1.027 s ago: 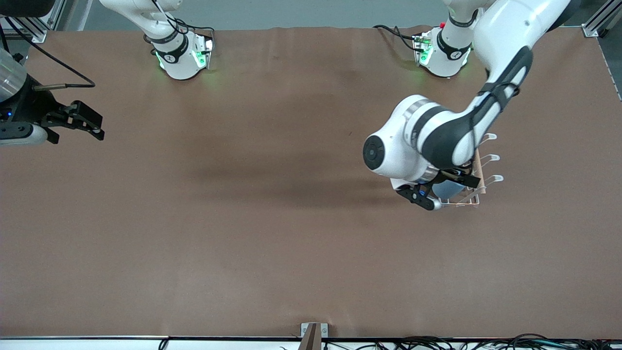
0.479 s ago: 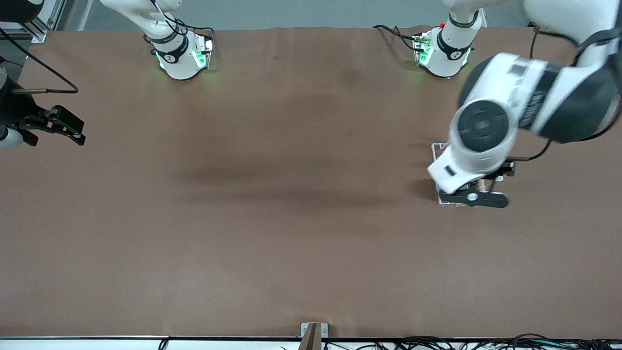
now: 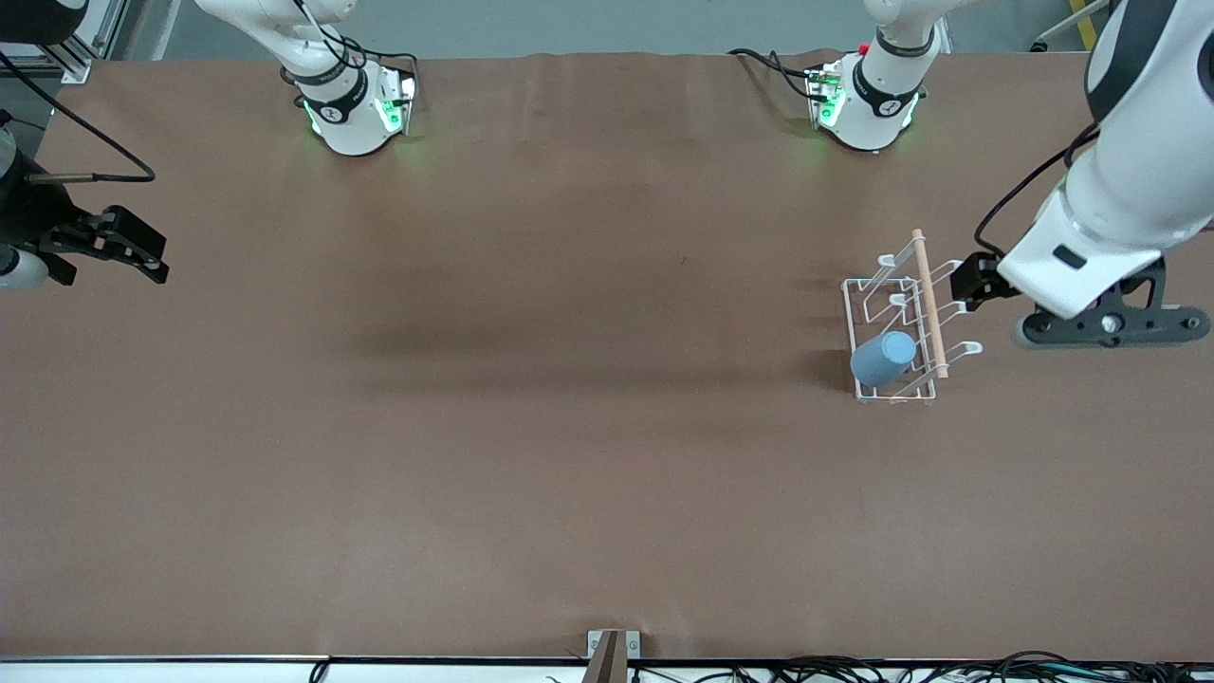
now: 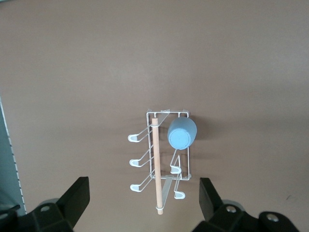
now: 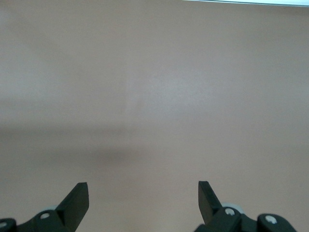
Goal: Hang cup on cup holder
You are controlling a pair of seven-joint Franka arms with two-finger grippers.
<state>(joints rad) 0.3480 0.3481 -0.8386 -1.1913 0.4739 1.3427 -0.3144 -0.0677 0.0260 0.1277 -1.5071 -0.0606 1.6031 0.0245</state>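
Note:
The white wire cup holder point(image 3: 928, 302) with its wooden dowel stands on the table toward the left arm's end. The light-blue cup point(image 3: 883, 358) sits upturned on a prong at the holder's end nearer the front camera. My left gripper point(image 3: 1110, 327) is open and empty, up in the air over the table beside the holder. The left wrist view looks down on the holder point(image 4: 156, 164) and the cup point(image 4: 182, 133) between the spread fingers of my left gripper point(image 4: 144, 191). My right gripper point(image 3: 152, 261) is open and empty at the right arm's end of the table, and it waits point(image 5: 142, 191).
The brown table point(image 3: 531, 427) is bare around the holder. The two arm bases point(image 3: 356, 109) point(image 3: 868, 104) stand along the edge farthest from the front camera. A small bracket point(image 3: 612, 655) sits at the table's near edge.
My left gripper rose and swung off the holder toward the left arm's end. The cup stays on its prong. My right gripper drew back toward the table's edge.

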